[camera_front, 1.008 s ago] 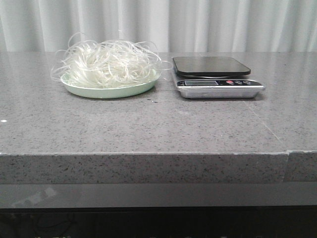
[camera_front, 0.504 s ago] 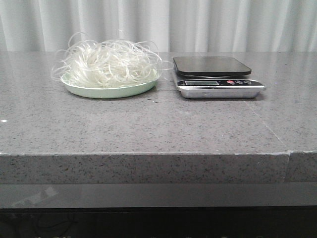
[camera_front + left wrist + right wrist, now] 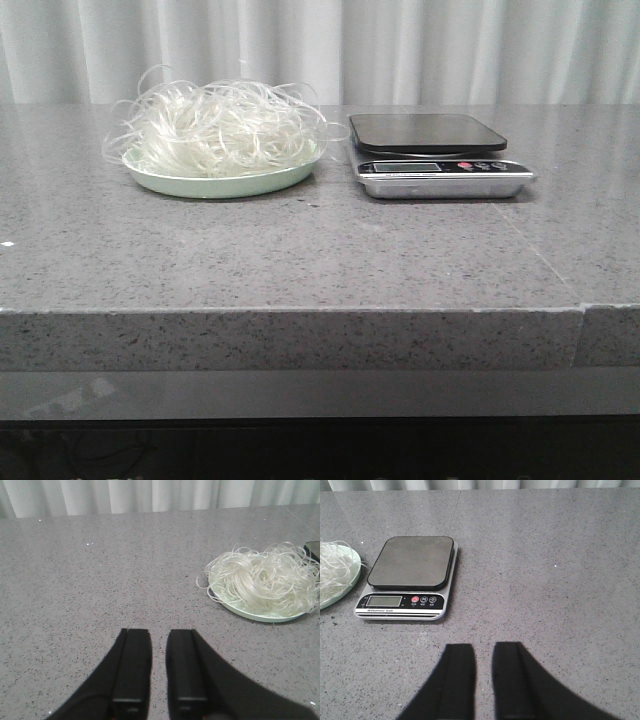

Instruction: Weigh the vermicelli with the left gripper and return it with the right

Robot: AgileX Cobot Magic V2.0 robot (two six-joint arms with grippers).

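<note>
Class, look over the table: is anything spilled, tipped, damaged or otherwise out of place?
Nothing stands out. The vermicelli sits heaped on its plate, a few strands overhanging the rim, and the scale lies flat beside it with a bare platform.

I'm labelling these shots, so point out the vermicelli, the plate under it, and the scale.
vermicelli (image 3: 215, 128), front view, middle of the tangle.
plate (image 3: 225, 186), front view, near rim.
scale (image 3: 412, 562), right wrist view, centre of the dark platform.

Pale pleated curtain behind speckled grey stone table.
</note>
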